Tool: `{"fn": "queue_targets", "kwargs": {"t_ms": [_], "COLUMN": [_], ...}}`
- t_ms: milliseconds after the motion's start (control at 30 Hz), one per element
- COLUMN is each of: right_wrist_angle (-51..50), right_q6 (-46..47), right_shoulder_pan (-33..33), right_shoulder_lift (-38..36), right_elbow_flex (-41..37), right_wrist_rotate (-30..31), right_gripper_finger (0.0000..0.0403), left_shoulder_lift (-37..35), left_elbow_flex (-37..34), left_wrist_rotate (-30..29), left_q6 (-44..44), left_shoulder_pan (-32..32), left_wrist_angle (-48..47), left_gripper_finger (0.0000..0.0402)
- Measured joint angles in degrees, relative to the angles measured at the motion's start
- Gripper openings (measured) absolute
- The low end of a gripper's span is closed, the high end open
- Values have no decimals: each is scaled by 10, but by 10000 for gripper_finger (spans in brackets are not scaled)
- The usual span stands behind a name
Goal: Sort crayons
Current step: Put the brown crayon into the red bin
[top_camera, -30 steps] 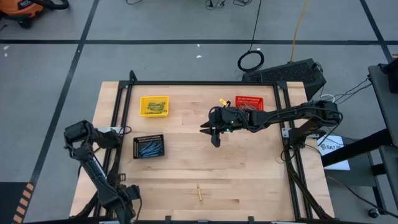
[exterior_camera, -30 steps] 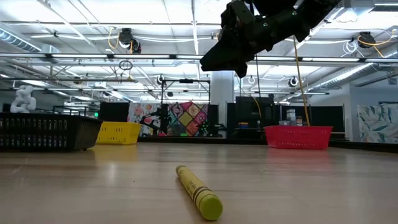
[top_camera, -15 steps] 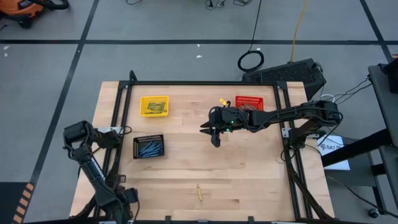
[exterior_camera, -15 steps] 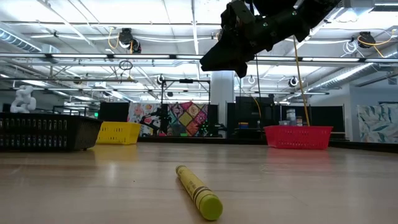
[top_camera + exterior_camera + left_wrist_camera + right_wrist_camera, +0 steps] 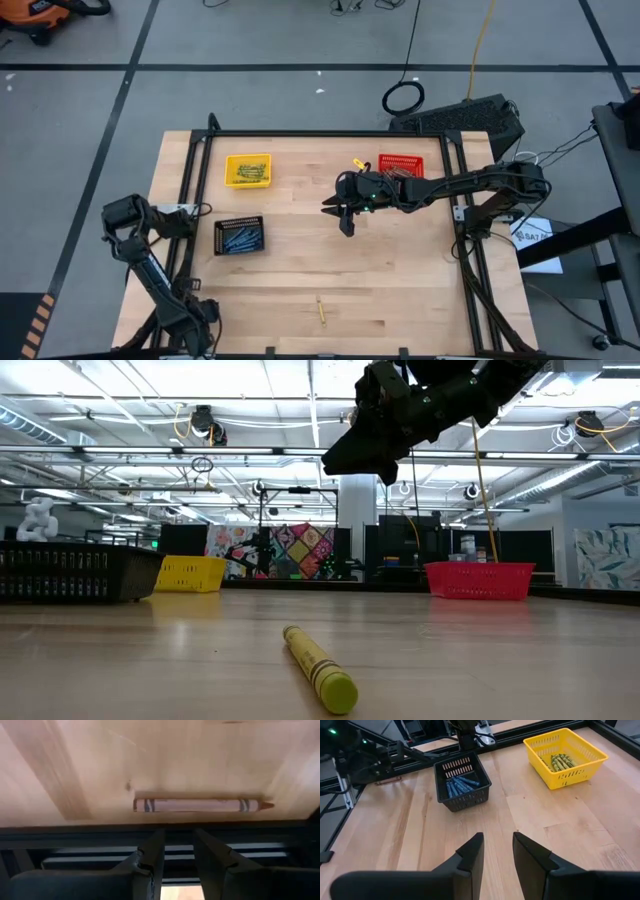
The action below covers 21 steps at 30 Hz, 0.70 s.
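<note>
Right end effector (image 5: pixel 346 222) hangs above mid-table (image 5: pixel 400 280), fingers (image 5: pixel 470 855) parted by a narrow gap, nothing between them. Ahead of it: blue crayons (image 5: pixel 460 785) piled in the black basket (image 5: pixel 462 790), yellow-green crayons (image 5: pixel 560 761) in the yellow basket (image 5: pixel 565 757); the red basket (image 5: pixel 401 165) is just behind it. One yellow crayon (image 5: pixel 318 667), paper-wrapped with dark bands, lies loose near the table's front edge, well apart from it. Left end effector (image 5: pixel 175 855) sits at the table's left edge, fingers slightly apart and empty; just ahead lies a brown-red crayon (image 5: pixel 200 805) with striped wrapper ends.
</note>
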Motion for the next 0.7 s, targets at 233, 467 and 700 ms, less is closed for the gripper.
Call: {"fn": "queue_targets", "kwargs": {"t_ms": [233, 467, 700], "right_wrist_angle": [-2, -2, -2], "right_q6": [0, -2, -2], "right_shoulder_pan": [0, 0, 0], "right_shoulder_lift": [0, 0, 0], "right_elbow_flex": [0, 0, 0], "right_wrist_rotate": [0, 0, 0], "right_gripper_finger": [91, 91, 91], "left_shoulder_lift": [0, 5, 50], "left_elbow_flex": [-5, -5, -2], "left_wrist_rotate": [7, 4, 47], "left_q6": [20, 11, 27], "left_shoulder_pan": [0, 0, 2], "left_wrist_angle": [22, 50, 55], "left_gripper_finger": [95, 95, 95]}}
